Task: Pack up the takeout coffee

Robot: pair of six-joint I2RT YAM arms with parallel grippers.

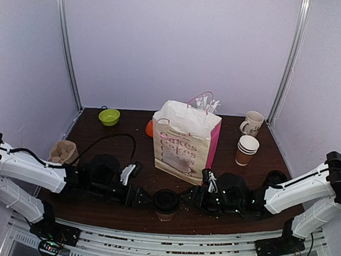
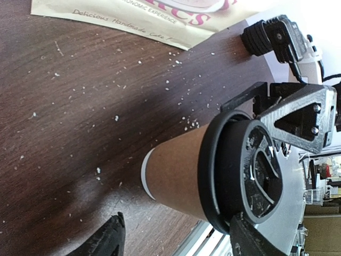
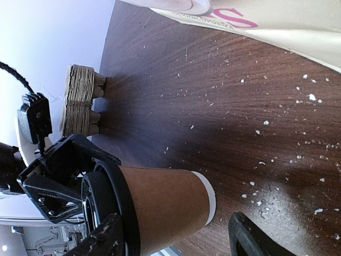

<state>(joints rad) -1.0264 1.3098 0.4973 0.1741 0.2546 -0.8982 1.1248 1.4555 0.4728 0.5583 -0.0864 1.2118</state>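
Okay, takeout coffee (image 1: 166, 203) looks light, crushable, so grip mid-wall gently; left hand (image 1: 146, 198) and right hand (image 1: 189, 197) sit half-open beside it, neither clearly gripping.

Green bowl (image 1: 108, 116), printed paper bag (image 1: 184, 146), cream mug (image 1: 253, 123), perhaps stacked pulp trays (image 1: 63, 151) on dark table (image 1: 133, 122).

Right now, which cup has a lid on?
The brown paper cup at the very front. It alone wears a black lid; the stacked paper cups and the cream mug farther back are open-topped.
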